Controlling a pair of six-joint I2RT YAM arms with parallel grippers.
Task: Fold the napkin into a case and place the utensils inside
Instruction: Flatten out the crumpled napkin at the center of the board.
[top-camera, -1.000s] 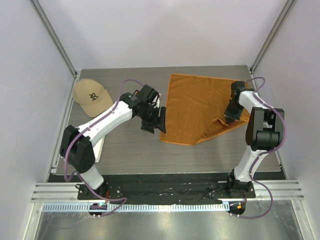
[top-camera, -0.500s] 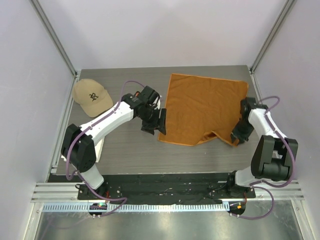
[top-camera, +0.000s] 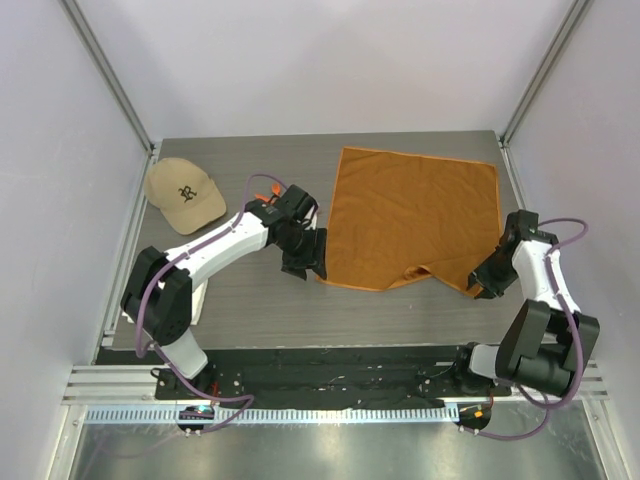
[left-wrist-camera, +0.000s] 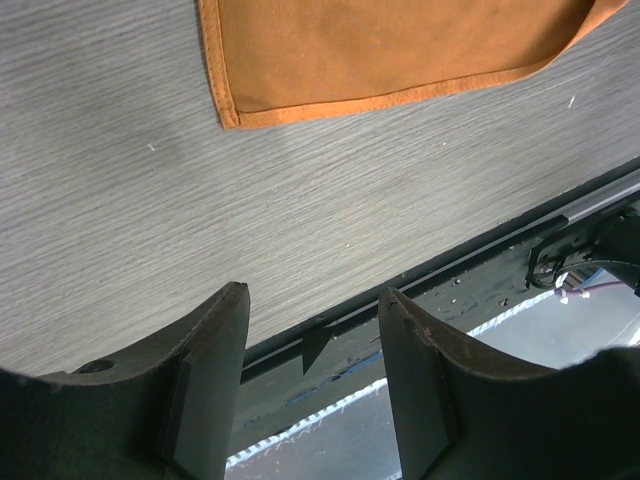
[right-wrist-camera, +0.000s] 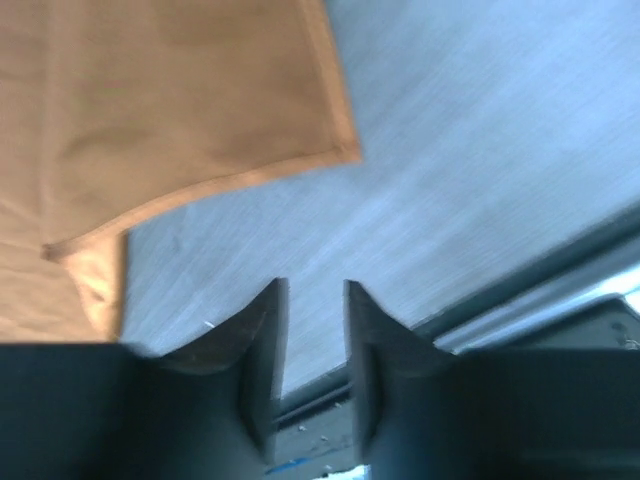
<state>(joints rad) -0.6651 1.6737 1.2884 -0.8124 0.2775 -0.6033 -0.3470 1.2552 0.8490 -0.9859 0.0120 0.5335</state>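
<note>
— Where's the napkin (top-camera: 415, 215)?
— Flat on the surface (top-camera: 250, 300), its near edge running between both arms.
— And the fingers?
— Left fingers (top-camera: 305, 257) wide, right fingers (top-camera: 487, 282) narrow, both empty. The right corner lies closer ahead.

Open tabletop (top-camera: 260, 310) strip along the near edge, between the arm bases. Left arm (top-camera: 215, 248) cuts diagonally across the left half, with the tan cap (top-camera: 186, 194) in the far-left corner. The napkin (top-camera: 415, 215) lies flat over the right half.
</note>
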